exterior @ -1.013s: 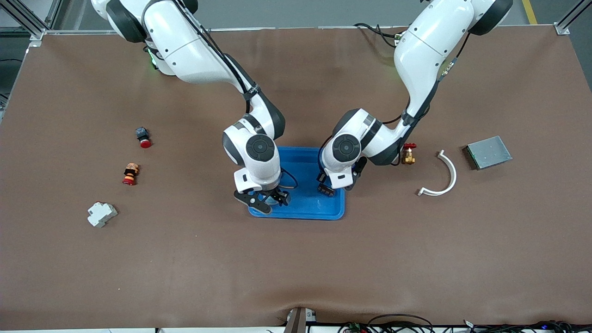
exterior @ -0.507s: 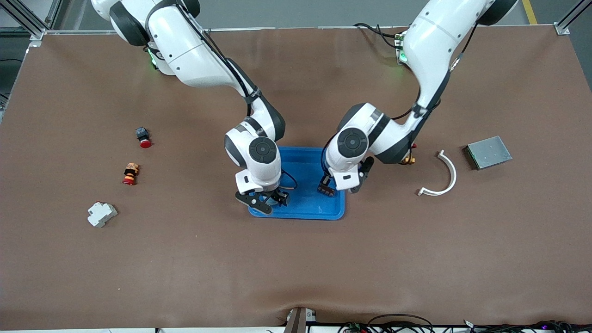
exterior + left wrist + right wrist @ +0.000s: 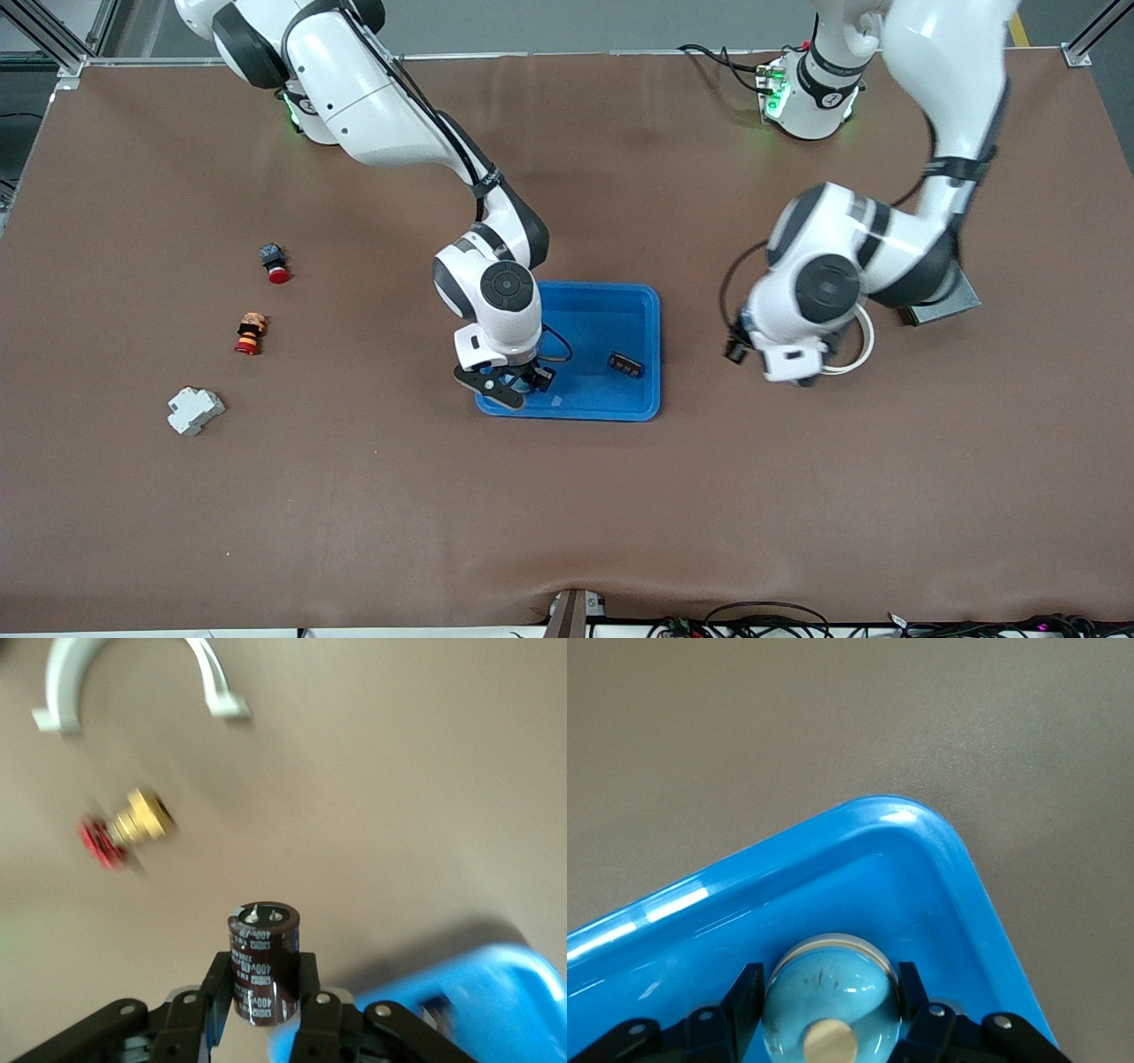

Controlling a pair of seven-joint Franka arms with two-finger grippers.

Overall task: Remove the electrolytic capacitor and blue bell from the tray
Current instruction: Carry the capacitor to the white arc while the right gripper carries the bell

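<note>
Here, one capacitor (image 3: 263, 962) in left gripper (image 3: 264, 1005), one bell (image 3: 831, 997) in right gripper (image 3: 830, 1014)

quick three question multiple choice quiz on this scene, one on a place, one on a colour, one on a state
1. The small black part lies:
A. in the blue tray
B. on a shelf
C. in a drawer

2. The capacitor body is:
A. yellow
B. white
C. dark brown

3. The right gripper is:
A. open and empty
B. shut on the bell
C. shut on nothing

Answers:
1 A, the front view shows it on the tray floor.
2 C, the left wrist view shows it dark brown, held in the left gripper.
3 B, its fingers clasp the bell over the tray's corner.
</note>
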